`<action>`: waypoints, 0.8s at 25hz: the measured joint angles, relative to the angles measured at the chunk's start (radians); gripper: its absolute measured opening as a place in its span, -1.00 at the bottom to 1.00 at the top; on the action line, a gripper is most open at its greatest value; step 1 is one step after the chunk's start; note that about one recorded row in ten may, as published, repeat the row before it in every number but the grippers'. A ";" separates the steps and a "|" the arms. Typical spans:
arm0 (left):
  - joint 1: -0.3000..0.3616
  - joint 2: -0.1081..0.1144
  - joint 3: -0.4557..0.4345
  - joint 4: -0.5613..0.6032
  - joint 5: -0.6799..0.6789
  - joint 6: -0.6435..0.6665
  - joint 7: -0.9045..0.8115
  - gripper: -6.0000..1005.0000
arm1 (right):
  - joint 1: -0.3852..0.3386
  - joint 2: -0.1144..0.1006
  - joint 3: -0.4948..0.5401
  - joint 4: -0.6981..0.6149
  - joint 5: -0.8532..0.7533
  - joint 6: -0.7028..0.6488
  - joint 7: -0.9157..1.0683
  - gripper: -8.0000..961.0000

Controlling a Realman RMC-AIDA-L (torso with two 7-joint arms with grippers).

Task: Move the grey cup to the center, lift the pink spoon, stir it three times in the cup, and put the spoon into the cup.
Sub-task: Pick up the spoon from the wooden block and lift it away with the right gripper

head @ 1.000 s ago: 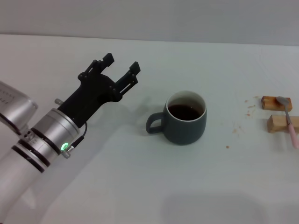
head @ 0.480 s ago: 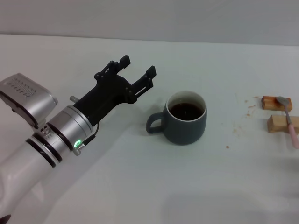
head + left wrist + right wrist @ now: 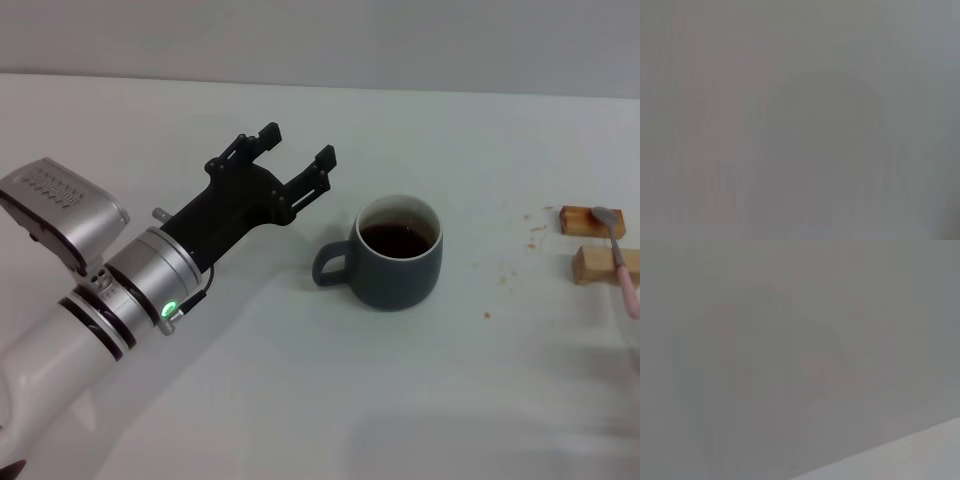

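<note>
The grey cup [image 3: 398, 251] stands upright near the middle of the white table, its loop handle pointing left and dark liquid inside. My left gripper [image 3: 297, 145] hovers open to the cup's upper left, a short gap away from the handle, with nothing between its fingers. The pink spoon [image 3: 620, 262] lies at the far right edge, resting across two small wooden blocks [image 3: 594, 242], its metal bowl toward the back. My right gripper is out of view. Both wrist views show only a blank grey surface.
Small brown crumbs [image 3: 515, 258] are scattered on the table [image 3: 330, 400] between the cup and the blocks. The left arm's silver forearm [image 3: 110, 300] stretches across the lower left of the head view.
The left arm swung in from the left toward the cup over the last second, then nearly stopped. The gripper stayed open. Cup and spoon have not moved.
</note>
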 joint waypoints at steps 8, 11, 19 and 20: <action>-0.002 -0.002 0.000 -0.001 0.001 -0.002 0.000 0.62 | 0.013 -0.002 0.001 0.000 -0.027 0.061 0.006 0.48; -0.001 -0.002 0.000 0.001 0.001 -0.002 0.000 0.62 | 0.019 -0.002 0.001 0.000 -0.028 0.077 0.007 0.48; -0.001 -0.002 0.000 0.005 0.001 -0.002 0.000 0.62 | 0.024 0.001 0.001 0.000 -0.031 0.086 0.008 0.48; -0.001 -0.002 0.000 0.005 0.001 -0.002 0.000 0.62 | 0.024 0.001 0.001 0.000 -0.033 0.090 0.008 0.48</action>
